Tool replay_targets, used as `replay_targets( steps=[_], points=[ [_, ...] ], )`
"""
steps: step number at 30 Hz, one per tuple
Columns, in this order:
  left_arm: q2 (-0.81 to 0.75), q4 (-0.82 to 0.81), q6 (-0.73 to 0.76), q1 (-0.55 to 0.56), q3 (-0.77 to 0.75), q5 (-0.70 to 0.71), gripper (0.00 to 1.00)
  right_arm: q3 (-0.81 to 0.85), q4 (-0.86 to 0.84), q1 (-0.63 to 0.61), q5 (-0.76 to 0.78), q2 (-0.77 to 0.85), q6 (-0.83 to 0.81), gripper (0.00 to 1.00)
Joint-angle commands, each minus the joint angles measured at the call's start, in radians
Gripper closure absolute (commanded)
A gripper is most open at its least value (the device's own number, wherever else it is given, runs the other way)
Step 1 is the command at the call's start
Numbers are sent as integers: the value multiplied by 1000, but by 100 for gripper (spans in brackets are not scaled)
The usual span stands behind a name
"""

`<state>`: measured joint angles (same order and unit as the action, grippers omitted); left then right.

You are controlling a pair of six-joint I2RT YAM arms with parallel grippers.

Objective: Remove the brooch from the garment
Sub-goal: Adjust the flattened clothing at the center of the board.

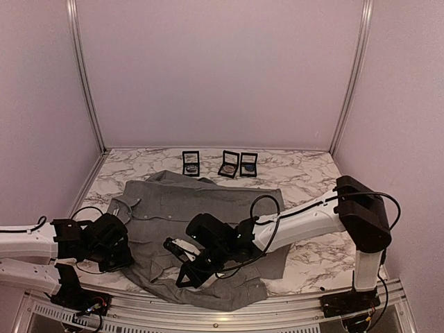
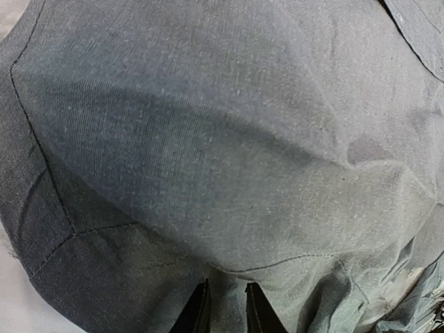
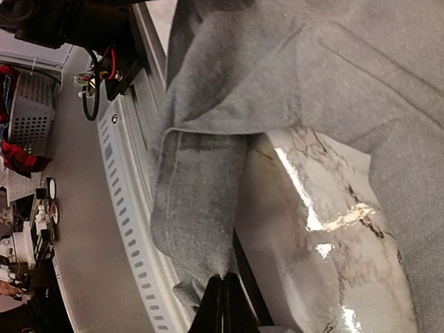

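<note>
Holds left fingers (image 2: 196, 313) part open over the garment at eight o'clock and right fingers (image 3: 214, 309) closed on its hem at six, exposing no brooch.

I record a white, grey-veined marble table (image 1: 305, 173) enclosed by plain pale walls (image 1: 222, 69). At twelve o'clock, near its far edge, three small black cases stand in a row: left case (image 1: 191, 164) apart, middle case (image 1: 229, 164) and right case (image 1: 248, 165) just beside each other. A slotted aluminium rail (image 1: 229, 320) borders six o'clock.
</note>
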<state>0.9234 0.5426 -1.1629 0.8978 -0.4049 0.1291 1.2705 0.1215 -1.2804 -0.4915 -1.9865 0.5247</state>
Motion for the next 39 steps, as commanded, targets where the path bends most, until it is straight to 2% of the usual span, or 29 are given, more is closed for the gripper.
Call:
replay_targets(
  steps=[1, 5, 6, 7, 10, 13, 17, 22, 26, 29, 32, 36, 39],
  points=[
    [28, -38, -13, 7, 45, -21, 82, -83, -180, 21, -84, -38, 107, 100],
    [8, 13, -30, 7, 64, 0, 82, -115, -154, 22, 19, -15, 97, 100],
    [-4, 37, -37, 6, 68, 11, 82, -121, -142, 21, 44, 3, 86, 97],
    [-19, 66, -47, 6, 68, 25, 82, -129, -131, 20, 68, 29, 77, 92],
    [-89, 141, -81, 7, 67, 76, 82, -167, -76, 22, 166, 137, 54, 71],
    [-147, 206, -107, 7, 68, 112, 82, -238, -9, 40, 322, 270, 51, 61],
    [-168, 274, -125, 5, 51, 159, 82, -373, 102, 96, 531, 427, 81, 56],
    [-165, 293, -124, 6, 19, 199, 82, -576, 168, 161, 651, 622, 177, 52],
    [-121, 282, -56, 6, -63, 216, 82, -667, 230, 163, 777, 745, 248, 48],
    [-47, 262, 12, 6, -155, 217, 81, -673, 214, 162, 814, 753, 238, 46],
    [38, 180, 72, 7, -225, 227, 79, -615, 193, 163, 846, 696, 200, 46],
    [203, 16, 156, -7, -282, 224, 76, -490, 162, 162, 877, 555, 139, 47],
    [319, -150, 205, -36, -284, 166, 76, -434, 117, 171, 888, 466, 107, 47]
  ],
)
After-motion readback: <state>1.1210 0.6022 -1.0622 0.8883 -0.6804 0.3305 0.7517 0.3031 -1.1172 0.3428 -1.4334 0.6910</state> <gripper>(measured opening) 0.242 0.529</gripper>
